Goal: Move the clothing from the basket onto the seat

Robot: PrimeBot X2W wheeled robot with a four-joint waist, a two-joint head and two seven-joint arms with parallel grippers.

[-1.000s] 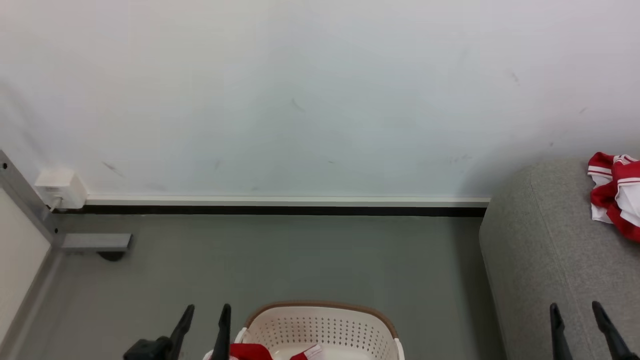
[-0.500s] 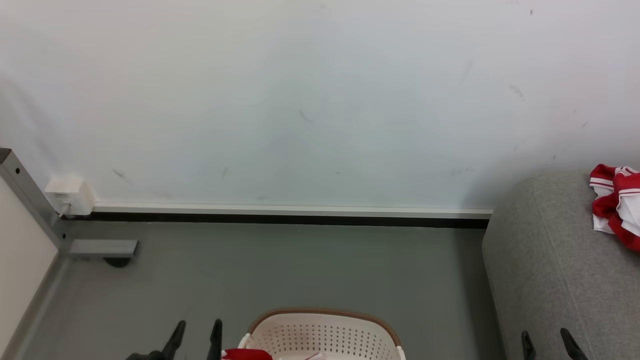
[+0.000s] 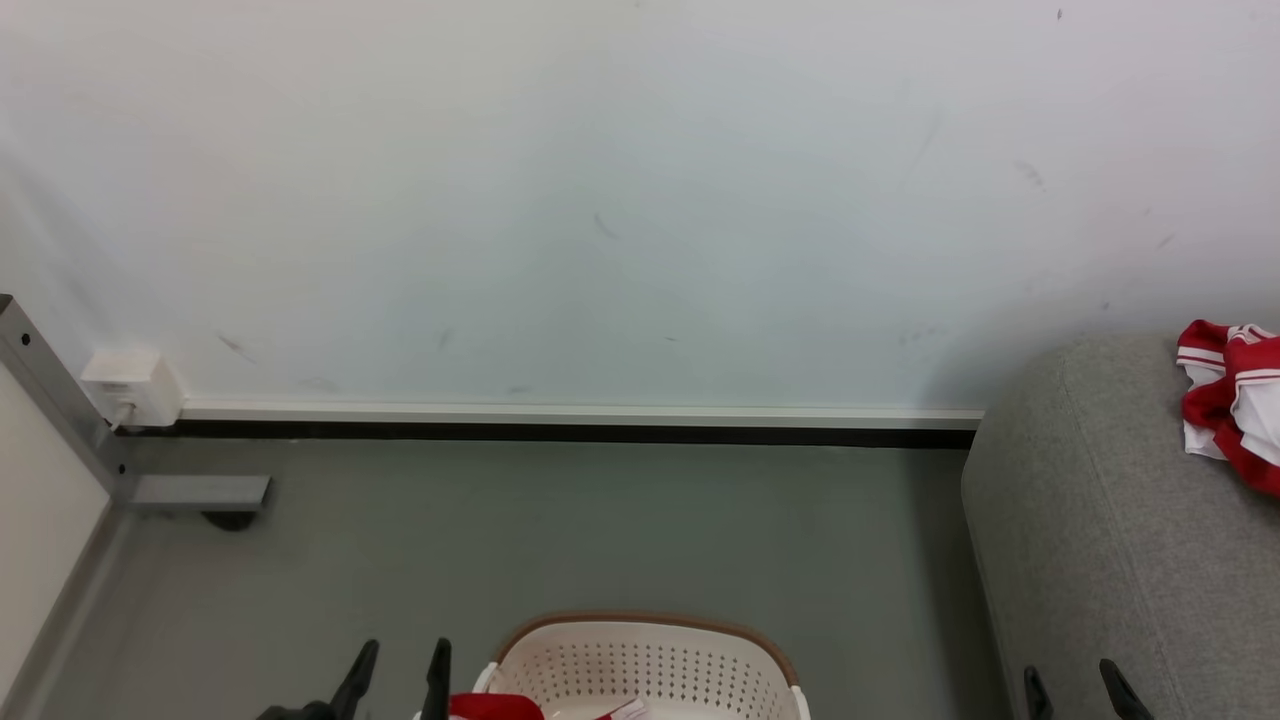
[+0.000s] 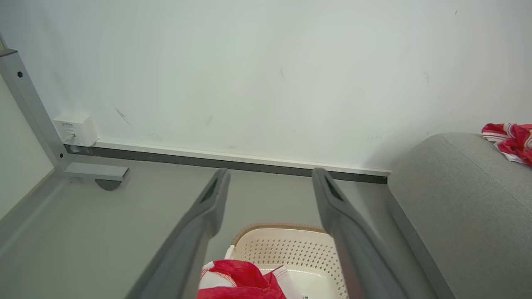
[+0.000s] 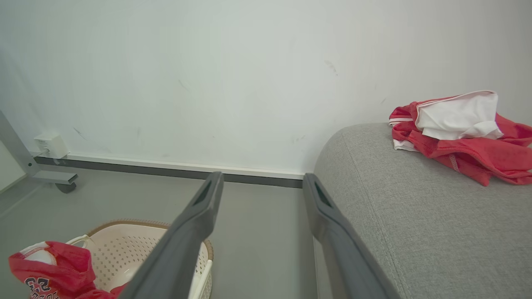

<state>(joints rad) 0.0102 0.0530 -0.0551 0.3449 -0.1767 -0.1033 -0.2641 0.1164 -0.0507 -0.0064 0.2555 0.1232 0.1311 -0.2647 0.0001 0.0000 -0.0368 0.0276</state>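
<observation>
Clothing, a red thin-fabric sports jersey [image 5: 54,270] with dark printed numbers, lies bunched at the left rim of the oval cream-white perforated plastic basket [image 3: 650,622]. A second red-and-white garment [image 5: 457,124] sits on the grey speckled woven sofa [image 3: 1100,540] (near its back edge). Your left gripper [image 3: 404,655] hangs just left of the basket and your right gripper [image 3: 1068,680] by the sofa's left edge, both spread wide, holding nothing.

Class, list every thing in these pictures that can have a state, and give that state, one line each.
Left gripper: open, holding nothing.
Right gripper: open, holding nothing.
Basket: upright, with one jersey in it.
Jersey in the basket: crumpled, bunched at one side.
Jersey on the sofa: crumpled, lying in a heap.
Sofa: bears one jersey.
</observation>
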